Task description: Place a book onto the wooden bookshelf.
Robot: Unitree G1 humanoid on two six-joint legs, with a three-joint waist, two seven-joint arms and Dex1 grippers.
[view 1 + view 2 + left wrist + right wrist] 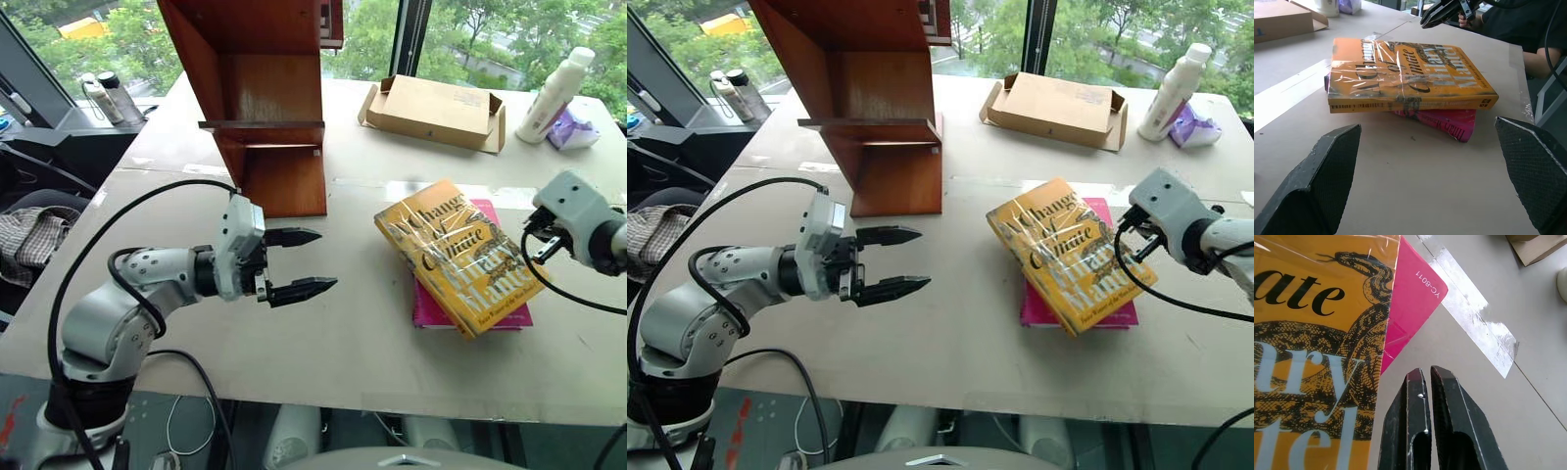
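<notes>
The book (456, 255), yellow-orange with grey lettering, lies flat on a magenta-pink book (490, 315) on the table, right of centre. The wooden bookshelf (265, 98) stands upright at the back left. My left gripper (325, 260) is open and empty. It hovers left of the books and points level at the yellow spine (1410, 104). My right gripper (1422, 374) is shut on nothing. It hangs over bare table just off the books' right edge, by the pink corner (1422, 286).
A flat cardboard box (436, 110) lies at the back. A white bottle (554, 93) and a purple packet (573, 129) are at the far right. A person's arm (1542, 58) is by the table's right side. Taped seams (1479, 333) cross the table.
</notes>
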